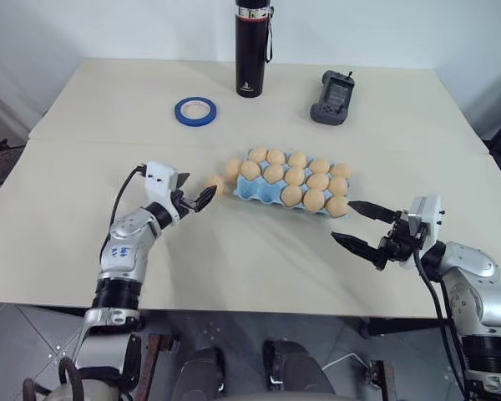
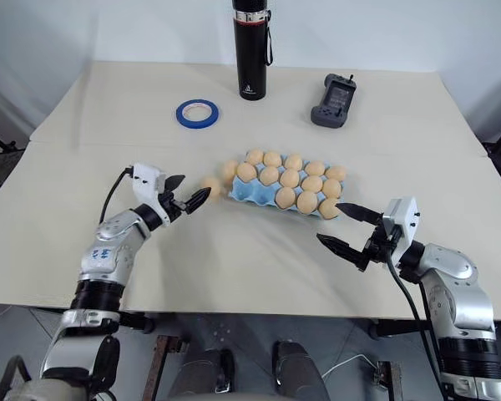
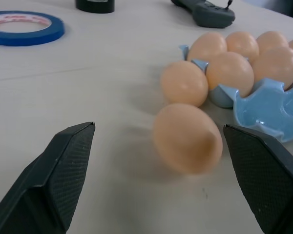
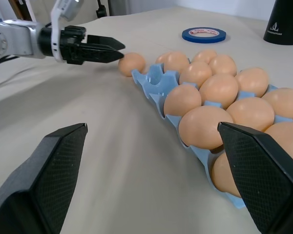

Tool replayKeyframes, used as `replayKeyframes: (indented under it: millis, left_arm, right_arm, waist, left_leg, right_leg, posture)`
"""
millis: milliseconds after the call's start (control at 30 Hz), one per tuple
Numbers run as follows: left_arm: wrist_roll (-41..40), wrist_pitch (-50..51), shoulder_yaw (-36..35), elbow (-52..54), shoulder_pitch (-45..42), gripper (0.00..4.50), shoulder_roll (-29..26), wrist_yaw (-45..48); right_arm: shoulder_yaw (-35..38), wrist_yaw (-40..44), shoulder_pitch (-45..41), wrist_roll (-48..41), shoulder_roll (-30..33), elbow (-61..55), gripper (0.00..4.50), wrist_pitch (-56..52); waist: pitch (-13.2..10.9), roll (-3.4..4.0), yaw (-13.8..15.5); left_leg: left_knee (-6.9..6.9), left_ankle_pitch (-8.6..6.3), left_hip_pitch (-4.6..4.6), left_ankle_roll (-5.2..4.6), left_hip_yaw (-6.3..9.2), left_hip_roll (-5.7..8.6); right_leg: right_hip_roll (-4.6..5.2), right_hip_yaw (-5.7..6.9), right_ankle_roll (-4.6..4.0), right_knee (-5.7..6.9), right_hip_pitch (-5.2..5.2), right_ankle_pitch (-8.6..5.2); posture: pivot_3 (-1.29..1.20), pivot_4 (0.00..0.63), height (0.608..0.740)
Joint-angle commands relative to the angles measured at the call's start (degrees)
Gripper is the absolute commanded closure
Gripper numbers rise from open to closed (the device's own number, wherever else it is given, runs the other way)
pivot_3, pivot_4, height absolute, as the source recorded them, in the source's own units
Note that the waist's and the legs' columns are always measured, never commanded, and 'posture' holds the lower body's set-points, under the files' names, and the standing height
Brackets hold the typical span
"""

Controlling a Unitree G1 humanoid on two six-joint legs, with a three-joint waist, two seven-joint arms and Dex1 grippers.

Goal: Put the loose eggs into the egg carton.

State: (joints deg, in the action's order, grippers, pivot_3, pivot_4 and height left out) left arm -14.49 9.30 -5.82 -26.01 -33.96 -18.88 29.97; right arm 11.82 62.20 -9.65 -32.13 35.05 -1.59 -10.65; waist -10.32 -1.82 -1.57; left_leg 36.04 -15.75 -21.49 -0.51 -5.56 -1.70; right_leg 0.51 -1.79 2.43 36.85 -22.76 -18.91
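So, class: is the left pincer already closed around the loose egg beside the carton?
No: the left pincer stands open, with the loose egg lying on the table ahead of its fingers, untouched.

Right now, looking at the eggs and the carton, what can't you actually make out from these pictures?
- How many cups of the egg carton are free: in the head views the eggs hide most of them; two empty cups show.
- Whether the second loose egg touches the carton: the left wrist view leaves that unclear.
- The near loose egg is blurred, so its contact with the table is unclear.
- The carton's near right part is cut off in the right wrist view.
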Motion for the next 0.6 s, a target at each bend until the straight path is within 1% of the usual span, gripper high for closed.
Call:
replayKeyframes:
  millis: [33,267,433,533,600]
  left_arm:
    - [1.0,-3.7,0.5,-3.4,-2.7,0.02,0.2,2.1]
    - [3.0,-7.0,2.0,-11.8,-7.2,0.02,0.7,4.7]
    - [4.2,-7.2,2.7,-18.7,-10.8,0.02,1.1,5.7]
    - [5.0,-8.8,2.4,-22.2,-12.9,0.65,1.5,5.3]
    - [5.3,-9.8,2.3,-23.3,-13.6,1.26,1.6,5.5]
  right_arm:
    - [1.8,-0.2,0.4,-0.7,1.1,-1.8,0.0,0.0]
    - [1.8,-0.6,1.3,-0.6,1.0,-2.5,0.0,0.0]
    - [1.8,-0.9,1.5,-0.5,0.8,-2.5,0.0,0.3]
    - [1.8,-1.0,1.7,-0.5,0.8,-2.6,0.0,0.4]
    - [2.0,-1.0,2.0,-0.5,0.7,-2.8,0.0,0.5]
  waist:
    - [0.0,0.0,0.0]
    - [0.0,-0.01,0.0]
    - [0.0,-0.02,0.0]
    - [0.0,-0.02,0.0]
    - [0.0,-0.03,0.0]
  left_leg:
    - [-0.01,0.0,0.0,0.0,0.0,0.0]
    - [0.02,0.0,0.01,0.01,-0.01,0.0]
    - [0.04,0.0,0.01,0.01,-0.01,0.0]
    - [0.04,0.01,0.01,0.02,-0.01,0.0]
    - [0.03,0.01,0.01,0.02,-0.01,0.01]
  right_leg:
    - [0.0,0.0,0.0,0.01,0.0,0.0]
    - [0.01,0.0,0.01,0.03,-0.01,0.0]
    - [0.0,0.01,0.01,0.08,-0.01,0.0]
    - [0.0,0.01,0.01,0.08,-0.01,0.0]
    - [0.0,0.01,0.02,0.07,-0.01,0.0]
  posture:
    - [0.0,0.15,0.74]
    - [0.0,0.15,0.74]
    - [0.0,0.15,0.74]
    - [0.0,0.15,0.74]
    - [0.0,0.15,0.74]
